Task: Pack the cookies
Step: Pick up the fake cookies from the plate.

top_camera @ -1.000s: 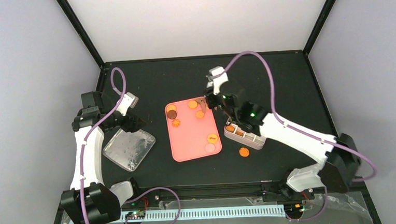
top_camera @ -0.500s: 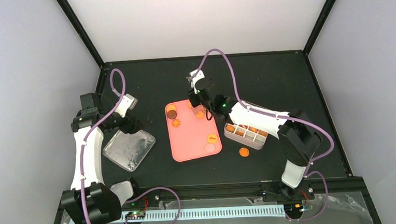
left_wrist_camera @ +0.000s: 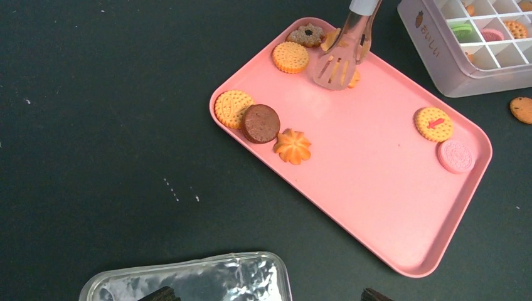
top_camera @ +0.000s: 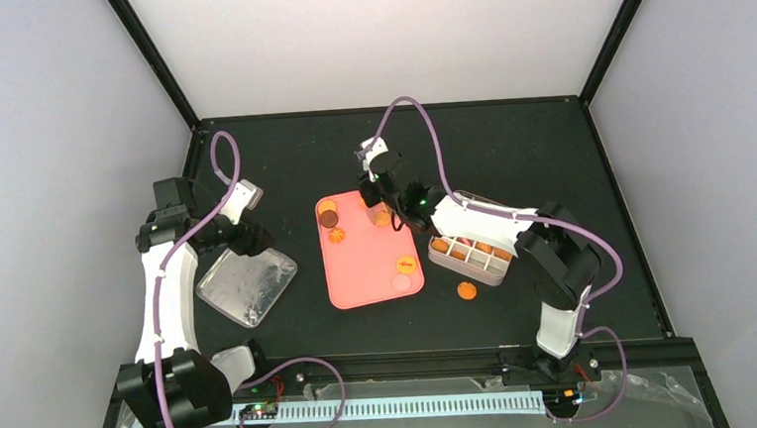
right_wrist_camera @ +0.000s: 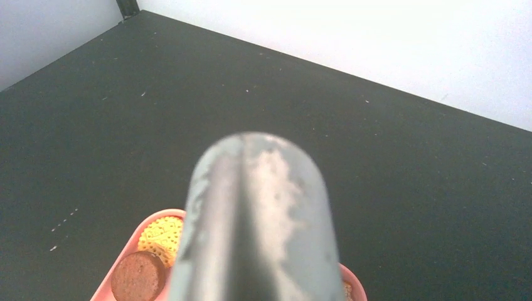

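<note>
The tongs (left_wrist_camera: 342, 59) are clamped in the right gripper (top_camera: 389, 186), likely so the cookies (left_wrist_camera: 260, 123) are not crushed. The tips are set down by one at the pink tray's (left_wrist_camera: 376, 182) far end. Several more are spread there; some are packed in the white box (left_wrist_camera: 439, 56), and one is left loose beside it. The left gripper's (top_camera: 249, 234) fingers are held apart above the clear lid (top_camera: 247, 285).

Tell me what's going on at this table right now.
The right claw holds long metal tongs, their slotted tips down among the small round cookies at the far end of the flat pink tray. The pale compartment box beside it already has a few. The left claw hangs open above a clear plastic container.
</note>
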Controlling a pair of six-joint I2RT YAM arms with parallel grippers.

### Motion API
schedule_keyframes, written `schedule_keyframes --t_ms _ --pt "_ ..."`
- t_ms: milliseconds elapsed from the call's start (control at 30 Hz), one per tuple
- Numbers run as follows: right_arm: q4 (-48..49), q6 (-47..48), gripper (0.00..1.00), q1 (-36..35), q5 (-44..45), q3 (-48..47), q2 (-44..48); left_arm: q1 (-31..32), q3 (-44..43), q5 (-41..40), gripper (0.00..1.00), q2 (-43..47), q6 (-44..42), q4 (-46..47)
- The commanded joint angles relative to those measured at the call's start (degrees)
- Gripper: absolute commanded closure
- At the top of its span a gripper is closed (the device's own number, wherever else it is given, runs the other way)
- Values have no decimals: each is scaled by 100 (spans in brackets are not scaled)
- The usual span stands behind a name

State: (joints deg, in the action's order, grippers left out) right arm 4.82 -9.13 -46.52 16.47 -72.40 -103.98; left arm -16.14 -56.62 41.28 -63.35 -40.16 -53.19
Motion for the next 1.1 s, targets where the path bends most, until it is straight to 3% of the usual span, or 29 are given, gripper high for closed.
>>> schedule_keyframes --t_ms 0,100,533,833,1067 --pt "214 -112 63 30 -119 50 -24 -47 -17 95 23 111 -140 -124" --pt "238 -162 64 23 -182 209 24 -51 -7 115 23 91 -132 -130" --pt "167 -194 82 21 -213 533 685 -55 -68 172 23 117 -106 -182" --pt "-553 -338 82 77 600 1523 2765 -47 -130 224 23 81 -131 -192" --pt "-1825 -861 81 189 1335 2601 4773 -47 -104 461 24 -9 -228 -166"
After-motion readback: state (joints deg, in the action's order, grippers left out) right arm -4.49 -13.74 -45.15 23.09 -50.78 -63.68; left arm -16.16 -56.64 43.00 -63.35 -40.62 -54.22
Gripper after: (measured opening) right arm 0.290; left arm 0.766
